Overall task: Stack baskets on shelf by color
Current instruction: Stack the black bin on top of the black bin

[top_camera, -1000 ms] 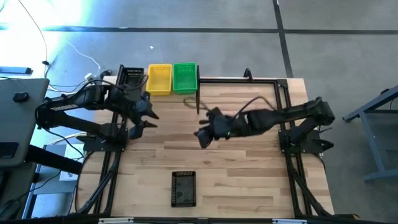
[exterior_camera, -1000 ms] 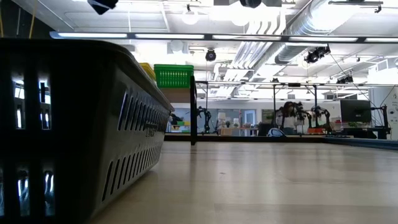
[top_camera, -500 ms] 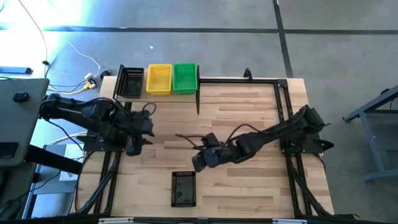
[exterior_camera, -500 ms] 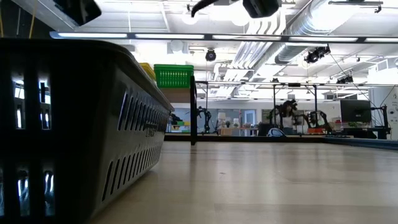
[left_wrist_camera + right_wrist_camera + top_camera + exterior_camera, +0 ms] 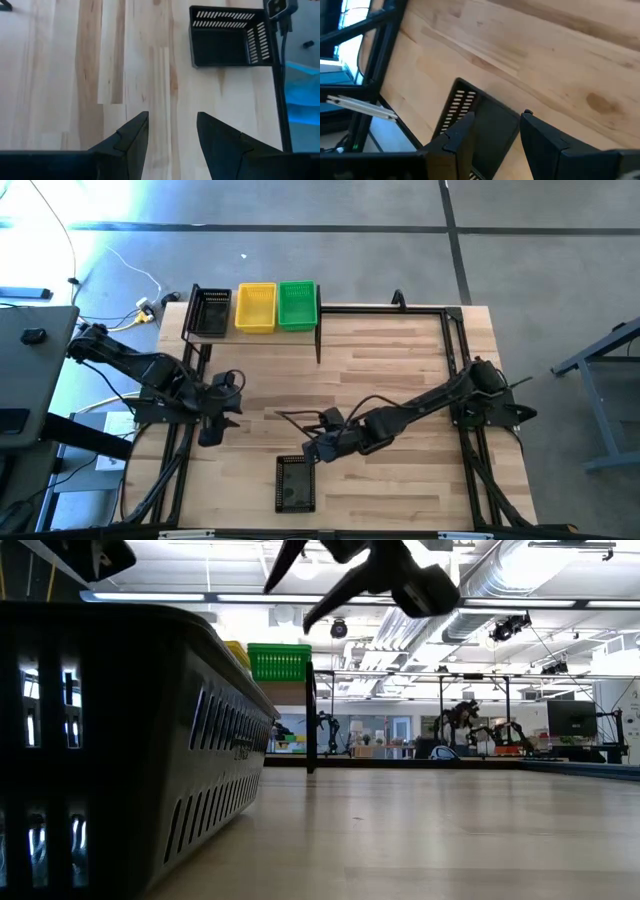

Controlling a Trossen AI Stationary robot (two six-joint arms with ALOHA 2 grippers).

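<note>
While black (image 5: 209,311), yellow (image 5: 256,307) and green (image 5: 297,305) baskets sit on the shelf (image 5: 190,320), I judge one lone black basket (image 5: 295,482) remains on the counter (image 5: 400,370). My right claw (image 5: 312,451) hovers just beside it, parted, empty; left claw (image 5: 210,430) waits open.

two black baskets (image 5: 295,483) (image 5: 209,311), one yellow basket (image 5: 256,308), one green basket (image 5: 297,305), one shelf (image 5: 190,330), two arms (image 5: 140,365) (image 5: 420,405)

floor (image 5: 300,240): grey concrete, dark seams | ceiling: ducts (image 5: 520,580), strip lights | bg: workbenches, monitor (image 5: 572,718)
</note>
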